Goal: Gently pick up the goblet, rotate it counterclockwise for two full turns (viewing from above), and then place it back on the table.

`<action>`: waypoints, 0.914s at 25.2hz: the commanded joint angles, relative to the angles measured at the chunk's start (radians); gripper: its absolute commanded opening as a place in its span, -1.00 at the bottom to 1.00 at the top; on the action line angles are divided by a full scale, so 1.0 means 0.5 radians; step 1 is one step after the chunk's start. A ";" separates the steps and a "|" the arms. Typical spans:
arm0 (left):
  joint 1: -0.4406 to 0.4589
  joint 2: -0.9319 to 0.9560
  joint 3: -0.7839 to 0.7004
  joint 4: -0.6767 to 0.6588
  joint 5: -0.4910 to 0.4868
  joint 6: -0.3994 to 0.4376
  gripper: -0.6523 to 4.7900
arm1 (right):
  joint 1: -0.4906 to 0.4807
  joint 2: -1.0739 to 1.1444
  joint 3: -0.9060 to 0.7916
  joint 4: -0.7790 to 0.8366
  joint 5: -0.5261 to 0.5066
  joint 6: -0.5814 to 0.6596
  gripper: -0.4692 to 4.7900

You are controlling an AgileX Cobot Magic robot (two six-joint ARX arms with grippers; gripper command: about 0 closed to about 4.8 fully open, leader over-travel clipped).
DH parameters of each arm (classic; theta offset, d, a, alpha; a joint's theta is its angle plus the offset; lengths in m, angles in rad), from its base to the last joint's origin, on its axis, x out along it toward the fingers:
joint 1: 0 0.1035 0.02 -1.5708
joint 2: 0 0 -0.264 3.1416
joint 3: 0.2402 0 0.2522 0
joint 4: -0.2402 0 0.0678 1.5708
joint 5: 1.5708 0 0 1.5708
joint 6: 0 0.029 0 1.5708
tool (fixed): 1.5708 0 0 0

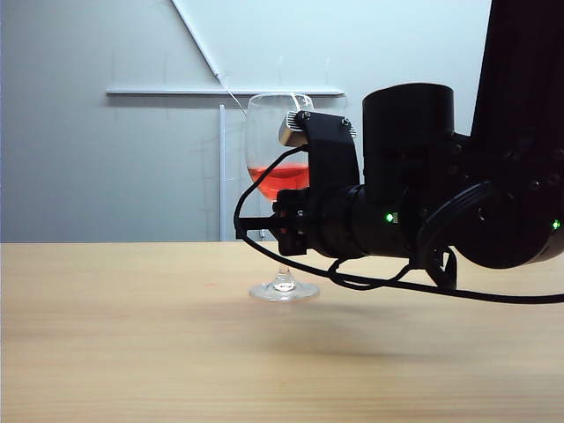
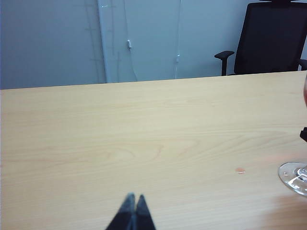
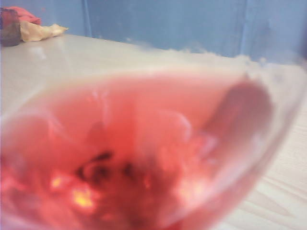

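Goblet [image 1: 280, 150] with red liquid [image 1: 278, 178]

The right arm reaches in from three o'clock in the exterior view, forearm level, its right pincer [image 1: 264, 225] at about nine o'clock of the wrist, apparently closed, though the tips are hard to make out. The left pincer [image 2: 133, 211] is held level above the table, fingers pressed together.

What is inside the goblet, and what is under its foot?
Red liquid fills the lower bowl of the goblet. Beneath its foot is the table; whether they are in contact is unclear. The right hand covers the stem, so the grip itself is hidden.
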 commanded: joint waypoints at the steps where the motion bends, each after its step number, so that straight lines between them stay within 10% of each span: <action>1: -0.003 0.001 0.005 0.024 -0.001 0.000 -0.78 | 0.003 -0.019 0.017 0.072 -0.007 -0.007 -0.63; 23: 0.157 0.001 0.005 0.024 0.002 0.000 -0.78 | 0.003 -0.472 -0.571 0.050 0.132 -0.010 0.27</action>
